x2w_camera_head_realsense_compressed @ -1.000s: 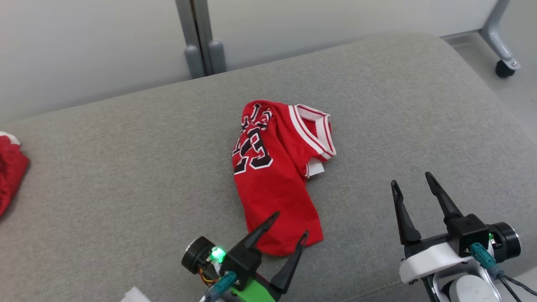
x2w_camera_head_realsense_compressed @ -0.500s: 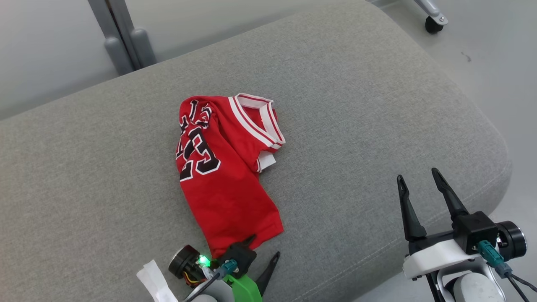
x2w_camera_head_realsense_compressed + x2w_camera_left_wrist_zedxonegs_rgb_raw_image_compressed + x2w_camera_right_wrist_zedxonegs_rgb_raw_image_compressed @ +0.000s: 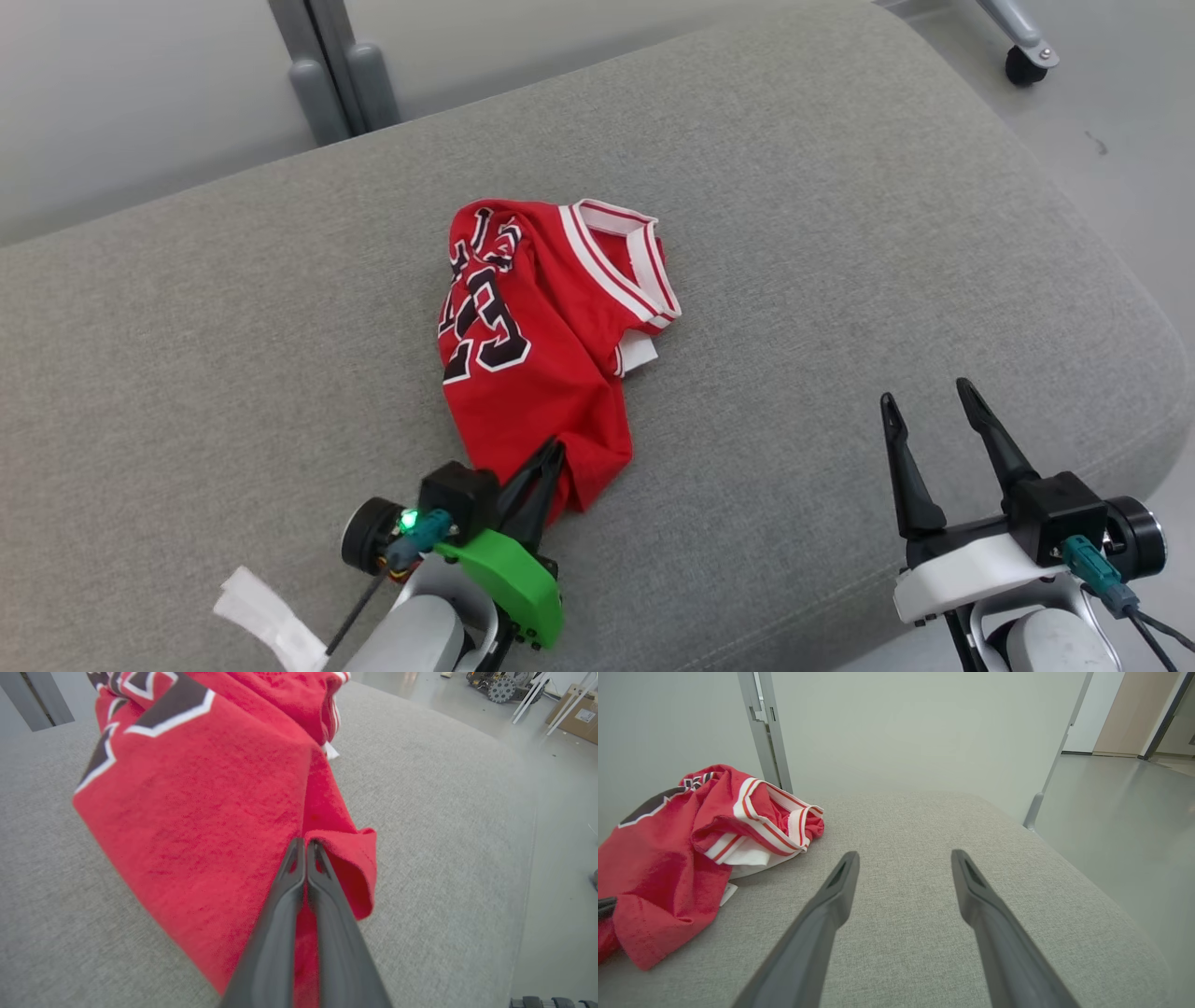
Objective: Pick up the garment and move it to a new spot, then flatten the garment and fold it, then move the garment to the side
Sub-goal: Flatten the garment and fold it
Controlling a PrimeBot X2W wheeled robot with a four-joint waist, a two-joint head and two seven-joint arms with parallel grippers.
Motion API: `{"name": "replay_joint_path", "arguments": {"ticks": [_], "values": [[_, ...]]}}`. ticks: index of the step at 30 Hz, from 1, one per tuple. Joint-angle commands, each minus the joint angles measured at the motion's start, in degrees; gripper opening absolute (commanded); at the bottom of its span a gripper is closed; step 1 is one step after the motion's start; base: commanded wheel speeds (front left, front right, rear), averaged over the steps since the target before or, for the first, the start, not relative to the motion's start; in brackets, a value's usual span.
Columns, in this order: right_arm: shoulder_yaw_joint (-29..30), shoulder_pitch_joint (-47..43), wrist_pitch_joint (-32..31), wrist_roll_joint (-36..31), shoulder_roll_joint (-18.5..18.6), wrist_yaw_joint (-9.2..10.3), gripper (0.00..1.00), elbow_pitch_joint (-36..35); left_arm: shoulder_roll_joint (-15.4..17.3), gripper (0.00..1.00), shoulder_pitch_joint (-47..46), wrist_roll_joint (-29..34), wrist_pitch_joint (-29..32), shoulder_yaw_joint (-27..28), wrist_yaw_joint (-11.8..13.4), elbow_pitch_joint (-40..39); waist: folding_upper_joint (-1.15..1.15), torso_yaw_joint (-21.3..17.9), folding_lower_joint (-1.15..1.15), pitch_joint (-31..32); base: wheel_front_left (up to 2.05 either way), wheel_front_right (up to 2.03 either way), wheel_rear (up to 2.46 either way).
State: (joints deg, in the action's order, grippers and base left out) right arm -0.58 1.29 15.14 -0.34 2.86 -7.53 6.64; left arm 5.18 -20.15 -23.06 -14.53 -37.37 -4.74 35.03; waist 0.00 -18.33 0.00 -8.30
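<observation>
The garment (image 3: 541, 336) is a red jersey with black-and-white numbers and a white-striped collar, crumpled in the middle of the grey cushion (image 3: 840, 233). My left gripper (image 3: 553, 451) is shut on its near hem, which bunches up around the fingers. In the left wrist view the closed fingertips (image 3: 306, 844) pinch a fold of the garment (image 3: 210, 802). My right gripper (image 3: 924, 397) stands open over bare cushion to the right, apart from the cloth. Between its spread fingers (image 3: 840, 882) lies nothing, and the garment (image 3: 691, 835) sits off to the left.
A grey metal post (image 3: 331, 70) rises behind the cushion. A caster wheel (image 3: 1022, 65) stands on the floor at the far right. The cushion's rounded edge (image 3: 1130, 308) drops off close to my right gripper. A white tag (image 3: 266, 625) hangs by my left wrist.
My left gripper went from open at the hem to shut on it, and the near hem has bunched up. The head camera has shifted. My right gripper stays open.
</observation>
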Motion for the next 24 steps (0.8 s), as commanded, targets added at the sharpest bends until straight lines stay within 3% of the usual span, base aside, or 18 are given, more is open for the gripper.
{"name": "replay_joint_path", "arguments": {"ticks": [1, 8, 12, 16, 24], "values": [[0.4, -0.3, 0.0, 0.1, 0.1, 0.08, 1.00, 0.0, 0.2, 0.00, 2.1, -2.5, -0.3, 2.0, -0.2, -3.0, 0.00, 1.8, 0.00, 0.8, 0.00, 0.00, 0.00], [0.6, -1.6, 0.0, -0.3, 0.1, 0.08, 1.00, 0.3, 4.3, 0.00, 11.9, -12.3, 0.8, 12.9, 4.3, -23.9, 0.00, 5.3, 0.00, 1.8, 0.00, 0.00, 0.00], [0.5, -1.7, 0.0, -0.5, 0.0, 0.08, 1.00, 0.5, 7.1, 0.00, 17.6, -17.7, 3.1, 19.3, 7.9, -29.6, 0.00, 6.9, 0.00, 1.8, 0.00, 0.00, 0.00], [0.2, -1.3, 0.0, -0.9, 0.1, 0.08, 1.00, 0.8, 8.6, 0.00, 18.5, -20.8, 4.5, 23.2, 9.6, -27.8, 0.00, 8.2, 0.00, 1.6, 0.00, 0.00, 0.00], [-0.5, 0.3, 0.0, -1.6, 0.1, 0.08, 1.00, 1.7, 9.0, 0.00, 9.9, -22.2, 5.9, 25.0, 9.3, -15.0, 0.00, 9.2, 0.00, 1.5, 0.00, 0.00, 0.00]]}}
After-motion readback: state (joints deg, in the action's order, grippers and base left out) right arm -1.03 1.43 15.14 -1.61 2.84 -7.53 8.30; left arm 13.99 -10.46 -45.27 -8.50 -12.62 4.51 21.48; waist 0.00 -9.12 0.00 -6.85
